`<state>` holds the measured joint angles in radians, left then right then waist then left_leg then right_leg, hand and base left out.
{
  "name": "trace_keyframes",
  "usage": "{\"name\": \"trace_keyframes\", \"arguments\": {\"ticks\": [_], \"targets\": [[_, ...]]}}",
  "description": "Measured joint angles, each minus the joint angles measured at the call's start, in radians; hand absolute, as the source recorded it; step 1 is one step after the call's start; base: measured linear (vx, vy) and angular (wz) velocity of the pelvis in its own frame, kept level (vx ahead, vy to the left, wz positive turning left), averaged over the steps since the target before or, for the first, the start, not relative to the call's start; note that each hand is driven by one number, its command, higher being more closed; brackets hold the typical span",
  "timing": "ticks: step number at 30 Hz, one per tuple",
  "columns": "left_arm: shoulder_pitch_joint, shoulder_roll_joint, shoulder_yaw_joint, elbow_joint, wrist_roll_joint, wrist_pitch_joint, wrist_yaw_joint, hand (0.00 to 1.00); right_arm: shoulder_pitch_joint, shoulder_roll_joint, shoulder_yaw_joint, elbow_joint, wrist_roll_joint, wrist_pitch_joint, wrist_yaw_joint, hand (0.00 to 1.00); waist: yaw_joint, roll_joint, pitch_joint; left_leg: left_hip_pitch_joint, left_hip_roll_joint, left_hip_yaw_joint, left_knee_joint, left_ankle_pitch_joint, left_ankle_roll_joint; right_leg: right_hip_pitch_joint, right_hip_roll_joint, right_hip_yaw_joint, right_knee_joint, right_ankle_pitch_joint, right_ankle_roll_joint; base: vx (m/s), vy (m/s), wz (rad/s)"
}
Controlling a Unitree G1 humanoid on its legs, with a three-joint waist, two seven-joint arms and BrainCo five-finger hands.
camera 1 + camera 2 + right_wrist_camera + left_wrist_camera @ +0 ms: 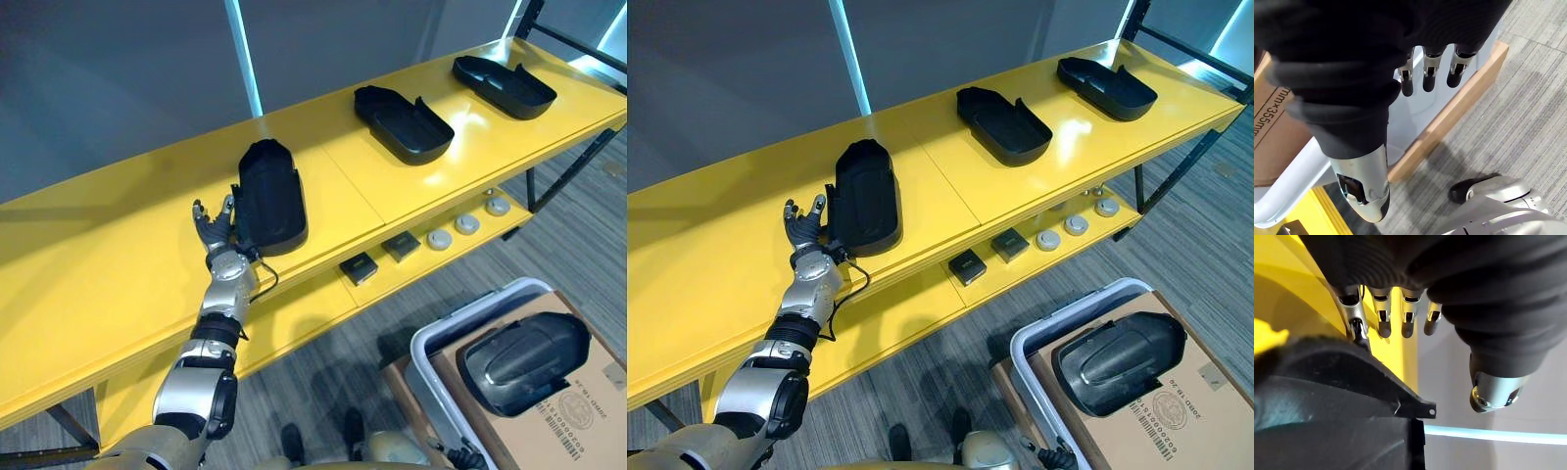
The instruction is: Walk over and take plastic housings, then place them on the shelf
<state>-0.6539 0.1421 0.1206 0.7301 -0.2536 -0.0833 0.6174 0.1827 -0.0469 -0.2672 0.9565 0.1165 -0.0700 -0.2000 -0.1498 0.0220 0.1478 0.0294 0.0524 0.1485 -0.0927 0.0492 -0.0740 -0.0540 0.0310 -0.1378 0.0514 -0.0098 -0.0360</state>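
Note:
Three black plastic housings lie on the top of the yellow shelf (118,264): one near the middle (269,196), one further right (404,122) and one at the far right (505,86). My left hand (214,233) rests open on the shelf top, right beside the left edge of the nearest housing (1327,406); its straight fingers (1383,318) point past the rim without curling round it. A fourth housing (524,360) lies on a cardboard box at the lower right. My right hand (1425,73) hangs open and holds nothing, above the floor by a white bin.
The shelf's lower board carries two small black boxes (359,266) and several round silver parts (467,224). A white bin (441,338) holds the cardboard box (578,431) and stands on a wooden base (1449,117) on grey carpet.

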Motion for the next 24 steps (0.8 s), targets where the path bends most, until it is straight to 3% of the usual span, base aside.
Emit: {"name": "trace_keyframes", "arguments": {"ticks": [3,5,11,12,18,24], "targets": [[0.039,-0.004,-0.036,-0.155,0.025,0.001,0.014,0.0,0.0,0.0,-0.001,0.001,0.001,-0.001,-0.002,0.0,0.002,0.0,0.0,-0.002,0.0,-0.007,0.0,0.0,0.0,0.0,-0.001,-0.005,0.0,0.0,0.0,0.0,0.01,0.05],[0.092,-0.003,-0.089,-0.326,0.082,-0.002,0.017,0.0,0.0,-0.001,-0.008,0.001,0.003,-0.001,-0.002,0.0,0.004,0.003,0.002,-0.002,-0.001,-0.012,0.0,0.0,0.0,0.006,-0.002,-0.013,-0.003,0.0,0.0,0.01,0.008,0.09],[0.278,-0.023,-0.22,-0.624,0.279,-0.003,-0.027,0.0,0.002,0.003,-0.036,0.011,0.023,-0.001,0.004,0.0,0.018,0.01,0.005,0.006,-0.002,-0.03,0.0,0.0,0.001,0.028,-0.002,-0.029,-0.02,0.0,0.0,0.02,0.009,0.1],[0.35,-0.024,-0.275,-0.677,0.359,-0.004,-0.052,1.0,0.006,0.0,-0.039,0.016,0.03,-0.002,0.006,0.0,0.029,0.013,0.004,0.009,-0.002,-0.033,0.0,0.0,0.001,0.033,-0.001,-0.03,-0.022,0.0,0.0,0.02,0.003,0.03],[0.495,-0.025,-0.356,-0.716,0.548,-0.009,-0.123,1.0,0.003,-0.002,-0.047,0.035,0.03,-0.013,0.008,0.0,0.035,0.017,0.003,0.014,-0.001,-0.037,0.0,0.0,0.001,0.05,0.001,-0.039,-0.04,0.002,0.003,0.0,0.006,0.04],[0.512,-0.02,-0.442,-0.664,0.601,-0.024,-0.212,1.0,0.004,-0.005,-0.048,0.047,0.03,-0.015,0.009,0.0,0.053,0.022,-0.001,0.01,0.001,-0.037,0.0,0.0,0.001,0.051,0.004,-0.039,-0.053,0.003,0.006,0.0,0.0,0.0]]}}
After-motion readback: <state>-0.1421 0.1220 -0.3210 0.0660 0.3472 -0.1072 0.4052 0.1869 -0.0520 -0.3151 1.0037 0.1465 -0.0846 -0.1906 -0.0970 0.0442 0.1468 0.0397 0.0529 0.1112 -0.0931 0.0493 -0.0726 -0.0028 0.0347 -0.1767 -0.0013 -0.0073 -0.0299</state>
